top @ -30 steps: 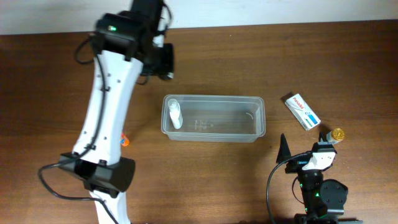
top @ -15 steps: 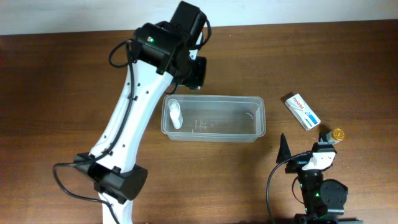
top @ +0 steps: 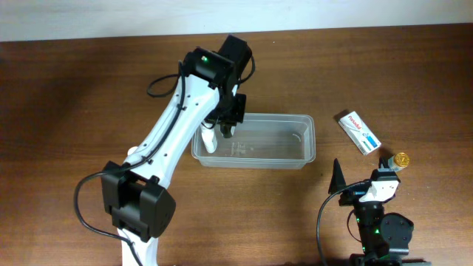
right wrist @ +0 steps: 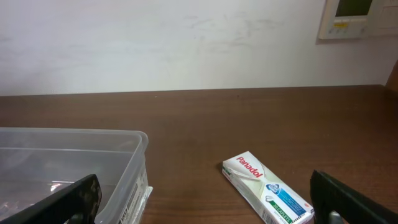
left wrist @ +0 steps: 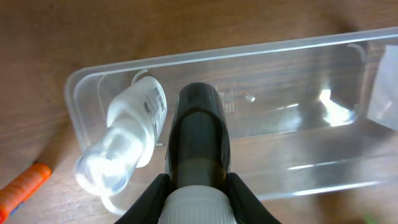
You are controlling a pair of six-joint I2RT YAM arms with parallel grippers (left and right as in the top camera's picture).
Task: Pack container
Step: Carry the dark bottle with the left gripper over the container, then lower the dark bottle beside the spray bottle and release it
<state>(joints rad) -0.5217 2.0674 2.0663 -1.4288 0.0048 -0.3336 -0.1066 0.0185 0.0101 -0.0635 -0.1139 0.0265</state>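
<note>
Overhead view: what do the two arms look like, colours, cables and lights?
The left arm has white links, black joints, looping black cables and a green light near its wrist. The right arm is mostly black with a white segment, a black cable and a green light low down. Its pincer fingers are black.

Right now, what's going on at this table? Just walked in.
The left gripper is shut on a dark bottle with a white cap, holding it over the clear container near its left end. A white bottle already lies inside there. The Panadol box sits on the table to the container's right, not yet packed. The right gripper is open, low near the table's near edge, holding nothing.
</note>
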